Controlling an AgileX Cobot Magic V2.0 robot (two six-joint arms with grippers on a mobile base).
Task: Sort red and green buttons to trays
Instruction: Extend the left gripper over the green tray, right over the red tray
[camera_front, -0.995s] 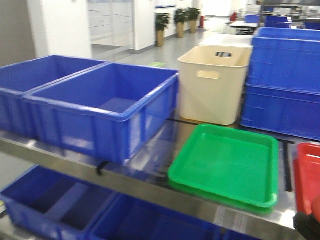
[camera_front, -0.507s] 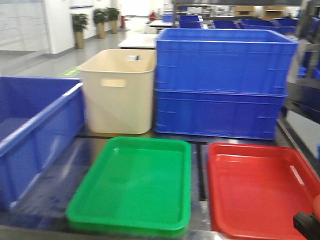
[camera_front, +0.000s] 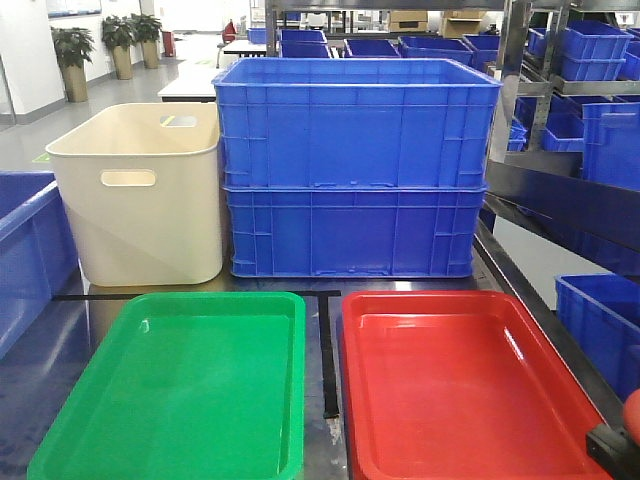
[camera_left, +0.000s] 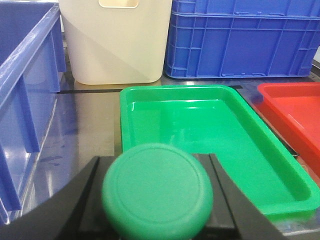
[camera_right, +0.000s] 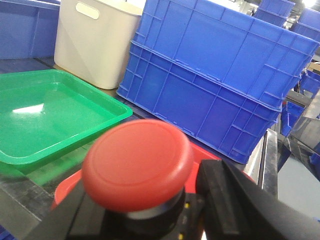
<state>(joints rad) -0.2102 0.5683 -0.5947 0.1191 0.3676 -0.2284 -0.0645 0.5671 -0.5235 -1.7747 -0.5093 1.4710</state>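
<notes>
Green tray (camera_front: 190, 390), red tray (camera_front: 460, 390) open above; crates (camera_front: 355, 170), tub (camera_front: 140, 190) behind.

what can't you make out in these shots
- Left wrist view: the green button hides its own base and where the left pincer grips it.
- Right wrist view: the red button covers the right pincer grip and most of the red tray.
- Front view: the edge cuts the red button to a sliver; green button out of frame.
- Front view: the walls of the cream tub and blue crates hide their floors.
</notes>
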